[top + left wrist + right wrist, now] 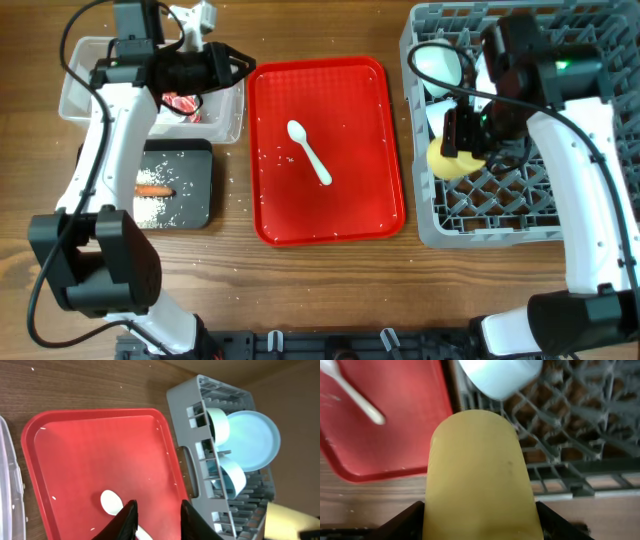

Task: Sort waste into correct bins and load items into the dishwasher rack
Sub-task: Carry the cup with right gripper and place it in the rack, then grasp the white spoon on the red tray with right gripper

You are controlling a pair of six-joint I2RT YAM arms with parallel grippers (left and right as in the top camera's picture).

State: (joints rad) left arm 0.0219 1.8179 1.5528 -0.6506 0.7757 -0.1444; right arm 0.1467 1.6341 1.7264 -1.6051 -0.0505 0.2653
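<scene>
My right gripper (464,138) is shut on the yellow cup (445,162), holding it over the left part of the grey dishwasher rack (520,228). In the right wrist view the cup (477,470) fills the space between my jaws, with a pale bowl (500,375) in the rack beyond it. The left gripper (236,66) hovers at the red tray's top left edge, open and holding nothing. Below its fingers (127,520) lies the white spoon (111,501) on the tray (90,445). The rack (182,400) holds the blue plate (257,440) and two bowls (218,425).
The clear bin (75,95) at the back left holds a red wrapper (183,105). In front of it, the black bin (195,190) contains a carrot stick (154,189) and rice (150,210). Rice grains speckle the tray (380,200) and the wood around it.
</scene>
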